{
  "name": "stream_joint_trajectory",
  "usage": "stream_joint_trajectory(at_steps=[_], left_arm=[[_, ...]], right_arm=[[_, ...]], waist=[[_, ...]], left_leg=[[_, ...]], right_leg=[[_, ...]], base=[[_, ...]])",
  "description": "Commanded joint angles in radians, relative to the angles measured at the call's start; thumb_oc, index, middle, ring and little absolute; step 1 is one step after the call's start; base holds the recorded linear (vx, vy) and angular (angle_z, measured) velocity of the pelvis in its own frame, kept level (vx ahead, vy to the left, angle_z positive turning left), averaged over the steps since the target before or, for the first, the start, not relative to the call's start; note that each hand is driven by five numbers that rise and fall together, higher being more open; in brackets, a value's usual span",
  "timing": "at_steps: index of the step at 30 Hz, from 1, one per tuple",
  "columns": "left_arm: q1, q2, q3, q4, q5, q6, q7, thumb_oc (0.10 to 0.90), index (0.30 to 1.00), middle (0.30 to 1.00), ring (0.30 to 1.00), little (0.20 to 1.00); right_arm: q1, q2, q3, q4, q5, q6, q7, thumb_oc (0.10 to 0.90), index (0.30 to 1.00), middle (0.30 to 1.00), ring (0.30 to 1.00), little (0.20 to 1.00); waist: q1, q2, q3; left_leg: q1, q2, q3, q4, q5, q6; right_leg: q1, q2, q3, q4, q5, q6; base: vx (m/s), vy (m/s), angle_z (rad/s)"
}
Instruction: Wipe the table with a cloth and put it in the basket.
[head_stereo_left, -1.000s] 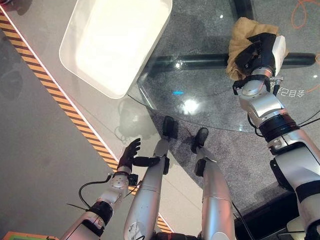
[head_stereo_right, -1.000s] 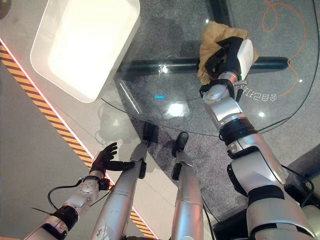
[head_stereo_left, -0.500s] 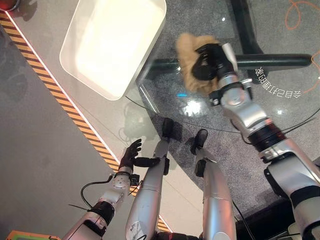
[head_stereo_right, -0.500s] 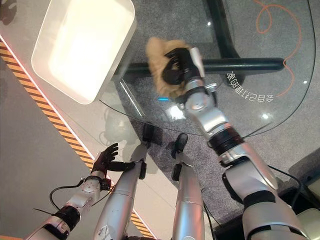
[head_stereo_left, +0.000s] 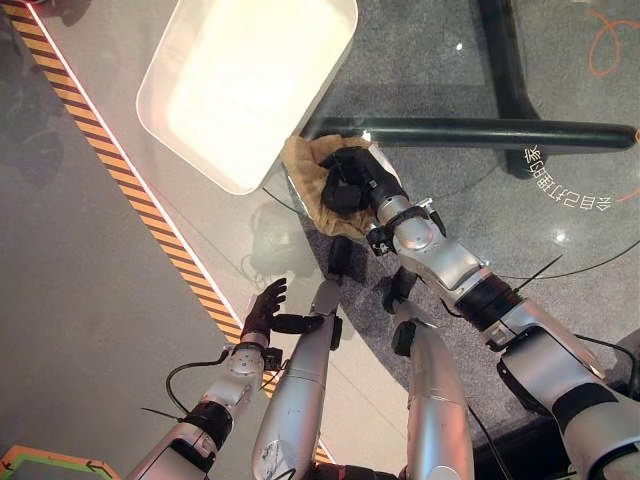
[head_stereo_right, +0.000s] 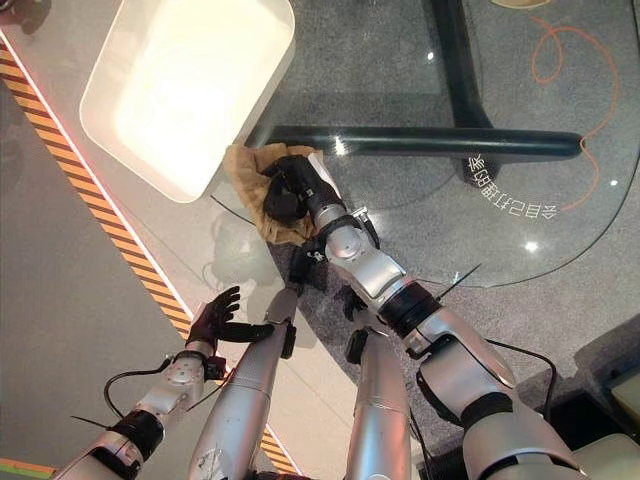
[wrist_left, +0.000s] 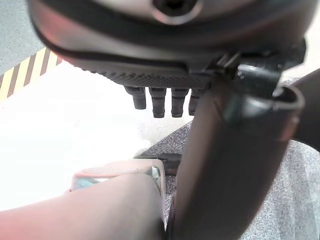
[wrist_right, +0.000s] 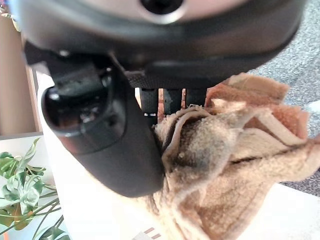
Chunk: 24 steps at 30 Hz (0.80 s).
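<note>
- The right hand (head_stereo_left: 352, 182) is closed on a crumpled tan terry cloth (head_stereo_left: 307, 190); the right wrist view shows its fingers (wrist_right: 172, 99) and thumb pinching bunched folds of the fabric (wrist_right: 227, 150).
- The cloth sits at the near left edge of the round clear glass table (head_stereo_left: 560, 130), just beside the near corner of the white rounded-rectangular plastic basket (head_stereo_left: 172, 112), and has not gone into it.
- Whether the cloth rests on the glass or is lifted slightly above it is hard to judge from the head views.
- The basket stands partly on the table's left edge and reaches out over the grey floor (head_stereo_left: 80, 290).
- A dark table base bar (head_stereo_left: 480, 132) shows through the glass, running across beyond the hand.
- A yellow-and-black striped floor tape (head_stereo_left: 120, 180) runs diagonally past the basket's left side.
- The left hand (head_stereo_left: 262, 308) hangs low by the robot's side, well apart from the table, its fingers relaxed and spread, holding nothing.
- An orange printed line curls on the table top.
</note>
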Motion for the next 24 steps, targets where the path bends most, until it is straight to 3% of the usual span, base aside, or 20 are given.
stream_joint_trajectory(at_steps=[1,8,16,17,24], left_arm=[[0.078,-0.003,-0.038,-0.001,0.034,0.002,0.022,0.8,0.9,0.9,0.9,0.9],[0.093,-0.006,-0.029,0.015,-0.009,-0.055,0.032,0.8,0.9,0.9,0.9,0.9],[0.109,0.0,0.064,-0.126,-0.166,-0.298,0.079,0.8,0.9,0.9,0.9,0.9],[0.088,0.009,0.083,-0.175,-0.157,-0.313,0.103,0.8,0.9,0.9,0.9,0.9],[0.08,0.044,0.117,-0.355,-0.096,-0.306,0.146,0.8,0.9,0.9,0.9,0.9]], right_arm=[[0.004,0.047,-0.006,-0.118,0.004,-0.051,-0.014,0.1,0.3,0.3,0.3,0.2],[0.007,0.021,-0.027,-0.089,0.032,-0.076,-0.02,0.1,0.3,0.3,0.3,0.2],[0.031,0.007,-0.056,-0.121,0.047,-0.097,0.013,0.1,0.3,0.3,0.3,0.2],[0.017,0.003,-0.062,-0.132,0.047,-0.096,0.016,0.1,0.3,0.3,0.3,0.2],[0.045,0.01,-0.083,-0.191,0.085,-0.119,0.044,0.1,0.3,0.3,0.3,0.2]], waist=[[0.017,-0.005,-0.015],[0.015,-0.003,-0.015],[0.02,-0.003,-0.015],[0.018,-0.005,-0.015],[0.025,-0.012,-0.015]], left_leg=[[0.023,-0.038,0.076,0.097,-0.163,0.054],[0.022,-0.038,0.075,0.1,-0.164,0.053],[0.042,-0.036,0.072,0.086,-0.159,0.051],[0.012,-0.037,0.074,0.078,-0.126,0.054],[0.046,-0.036,0.065,0.073,-0.124,0.057]], right_leg=[[-0.001,-0.012,0.068,-0.13,0.13,0.103],[-0.003,-0.011,0.07,-0.126,0.131,0.102],[0.014,-0.011,0.066,-0.126,0.121,0.099],[-0.011,-0.014,0.056,-0.139,0.15,0.091],[0.022,-0.008,0.052,-0.13,0.138,0.082]], base=[[0.0,0.0,0.0],[0.0,0.0,0.0],[-0.01,-0.014,0.0],[-0.06,-0.037,0.03],[-0.01,-0.028,0.01]])
